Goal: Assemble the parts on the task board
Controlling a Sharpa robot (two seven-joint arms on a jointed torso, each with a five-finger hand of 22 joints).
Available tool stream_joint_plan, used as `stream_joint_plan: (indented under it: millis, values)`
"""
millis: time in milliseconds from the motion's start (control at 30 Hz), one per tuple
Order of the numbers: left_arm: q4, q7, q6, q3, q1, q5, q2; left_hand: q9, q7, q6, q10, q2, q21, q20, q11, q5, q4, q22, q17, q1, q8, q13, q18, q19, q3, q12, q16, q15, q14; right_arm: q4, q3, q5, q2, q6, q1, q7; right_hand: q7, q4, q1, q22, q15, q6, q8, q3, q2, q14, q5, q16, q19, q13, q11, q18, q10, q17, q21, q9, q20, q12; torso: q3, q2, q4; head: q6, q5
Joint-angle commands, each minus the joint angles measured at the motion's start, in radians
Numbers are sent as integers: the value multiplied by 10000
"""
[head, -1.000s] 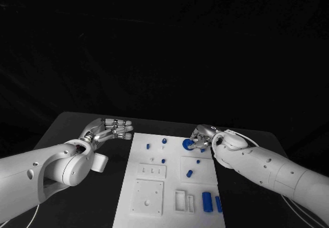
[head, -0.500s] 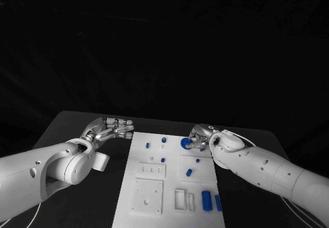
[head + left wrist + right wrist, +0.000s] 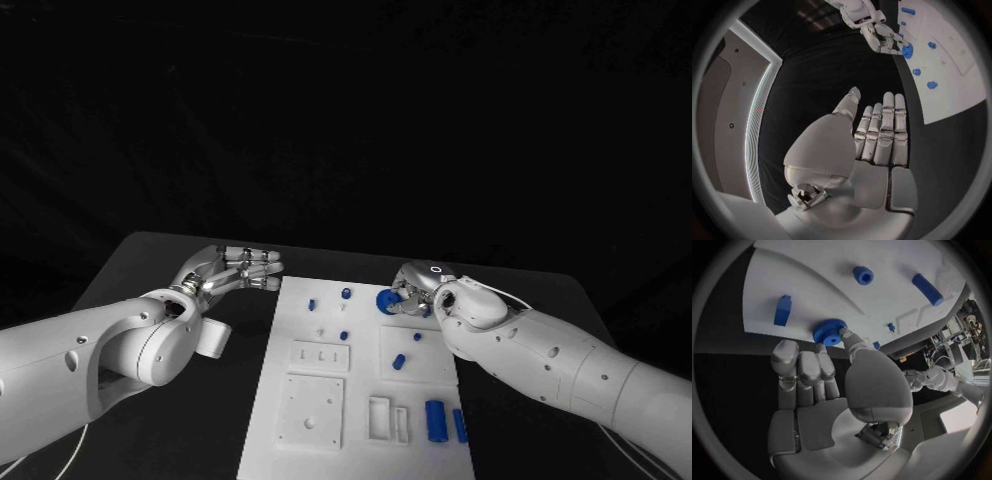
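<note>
Blue gear (image 3: pixel 388 299) sits at the far right corner of the task board (image 3: pixel 317 410), about 1 o'clock from board centre. Your right hand (image 3: pixel 417 291) is on it: in the right wrist view the fingers (image 3: pixel 801 367) curl down beside the gear (image 3: pixel 829 331) and the thumb tip touches its toothed rim. Call that a pinch on the gear, though contact on the far side is hidden.

Step in hand, as I judge it: sliding the gear left across the board. Next move calls for keeping the gear flat to the board and moving it further left, without a rightward shove that would slide it off the edge at 3 o'clock.

Your left hand (image 3: pixel 238 272) is off the board at 10 o'clock, above the desk (image 3: pixel 144 270), holding nothing; fingers (image 3: pixel 886 127) straight and close together, thumb apart.

Count, head view: one gear; two long blue cylinders (image 3: pixel 436 421) side by side at 5 o'clock; roughly six small blue parts (image 3: pixel 345 294) scattered over the far half, some too small to tell apart. One board, two hands.
</note>
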Motion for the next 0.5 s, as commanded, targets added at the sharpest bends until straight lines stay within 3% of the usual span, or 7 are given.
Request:
stream_joint_plan:
  millis: [33, 500]
  values:
    - [37, 45, 144, 5, 4, -45, 3, 9, 27, 40, -81, -75, 30, 83, 14, -41, -47, -16, -10, -27, 54, 15, -2, 0, -4, 34, -53, 37, -29, 150, 0, -502, -18, -400, -24, -278, -43, 9, -110, 1016, -95, 92, 20, 105, -36, -14, 72, 60, 495, 20, -27, -169, 83, 9, 81, 2, -88, 36, 7, 2, -2, 25, 10]
    - [23, 47, 130, 5, 4, -45, -28, 9, 27, 40, -81, -75, 30, 83, 14, -41, -47, -16, -10, -27, 54, 15, -2, 0, -4, 34, -53, 37, -29, 1417, 7, -660, -197, -1083, -61, -563, -61, -46, -188, 1037, -121, 149, 17, 265, -58, -15, 79, 59, 514, 36, -46, -188, 122, -7, 191, 0, -117, 44, 4, 1, -7, 80, 122]
